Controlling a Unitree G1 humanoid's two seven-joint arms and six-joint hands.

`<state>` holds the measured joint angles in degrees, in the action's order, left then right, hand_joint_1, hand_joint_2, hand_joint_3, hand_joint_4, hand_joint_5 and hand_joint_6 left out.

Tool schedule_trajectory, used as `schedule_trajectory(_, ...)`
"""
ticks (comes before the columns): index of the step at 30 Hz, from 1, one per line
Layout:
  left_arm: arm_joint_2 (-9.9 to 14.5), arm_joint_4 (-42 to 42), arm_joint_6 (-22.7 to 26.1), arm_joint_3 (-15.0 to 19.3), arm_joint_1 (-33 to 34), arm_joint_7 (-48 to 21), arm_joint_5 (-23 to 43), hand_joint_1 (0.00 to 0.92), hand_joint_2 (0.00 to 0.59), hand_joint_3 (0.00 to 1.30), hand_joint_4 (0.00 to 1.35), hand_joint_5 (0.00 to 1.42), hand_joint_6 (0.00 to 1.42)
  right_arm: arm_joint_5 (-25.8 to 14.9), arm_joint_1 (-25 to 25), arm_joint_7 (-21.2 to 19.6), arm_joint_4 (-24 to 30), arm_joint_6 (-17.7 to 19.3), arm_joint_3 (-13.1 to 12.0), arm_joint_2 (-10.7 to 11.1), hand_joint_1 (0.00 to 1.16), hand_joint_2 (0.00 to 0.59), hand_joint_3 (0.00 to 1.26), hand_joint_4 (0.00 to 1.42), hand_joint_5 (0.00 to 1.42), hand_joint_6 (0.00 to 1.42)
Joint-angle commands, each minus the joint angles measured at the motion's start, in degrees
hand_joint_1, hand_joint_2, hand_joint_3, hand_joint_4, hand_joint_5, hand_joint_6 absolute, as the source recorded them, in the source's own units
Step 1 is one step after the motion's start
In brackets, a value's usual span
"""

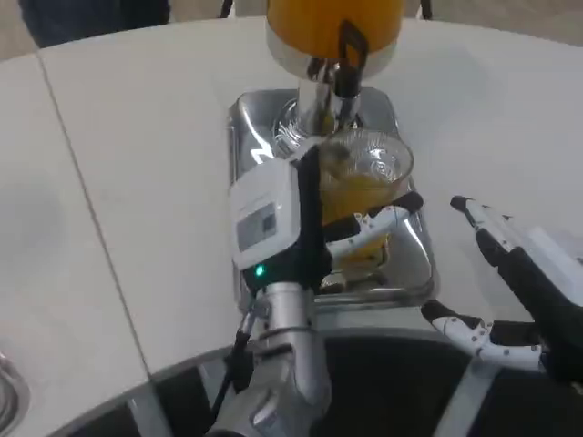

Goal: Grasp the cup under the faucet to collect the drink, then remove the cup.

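A clear ribbed glass cup holding orange drink stands on the steel tray below the black-handled faucet of the orange juice dispenser. My left hand wraps around the cup from its left side, its fingers reaching across the cup's front. My right hand hovers to the right of the tray with its fingers spread and nothing in it.
The tray sits in the middle of the white round table, whose front edge curves just below my arms. A metal object peeks in at the lower left corner.
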<state>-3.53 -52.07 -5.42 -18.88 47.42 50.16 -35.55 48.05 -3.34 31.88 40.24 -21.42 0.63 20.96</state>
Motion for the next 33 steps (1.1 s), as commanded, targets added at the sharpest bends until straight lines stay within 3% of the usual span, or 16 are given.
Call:
schedule_trajectory(1,-1.83,-2.64,-3.47,1.13,-0.80,2.72,2.29,0.564,0.066,1.05,1.11,1.42,1.42,-0.06,-0.17,0.74,0.47,-1.01,0.04,0.83,0.54,0.389,0.00,0.00,0.00,0.08)
schedule_trajectory(10,-1.36,-4.99,-6.55,2.29,-0.22,2.53,4.40,0.598,0.051,1.13,1.07,1.42,1.42,-0.67,0.18,0.91,1.09,-1.49,0.48,0.81,0.54,0.389,0.00,0.00,0.00,0.08)
schedule_trajectory(23,5.74,5.51,-8.05,5.17,-4.71,0.36,4.43,0.574,0.032,1.14,1.07,1.42,1.42,-3.90,-1.08,-3.96,-3.92,2.36,2.61,0.62,0.54,0.395,0.00,0.00,0.00,0.08)
schedule_trajectory(27,7.45,7.75,-6.70,5.10,-5.99,-0.49,3.41,0.551,0.032,1.15,1.06,1.42,1.42,-3.62,-0.60,-5.69,-3.96,3.02,3.12,0.26,0.54,0.400,0.00,0.00,0.00,0.08)
schedule_trajectory(33,9.69,10.01,-7.19,7.89,-7.37,-2.69,5.36,0.544,0.040,1.16,1.07,1.42,1.42,-3.17,0.27,-6.69,-3.56,3.43,3.26,0.40,0.55,0.402,0.00,0.00,0.00,0.08)
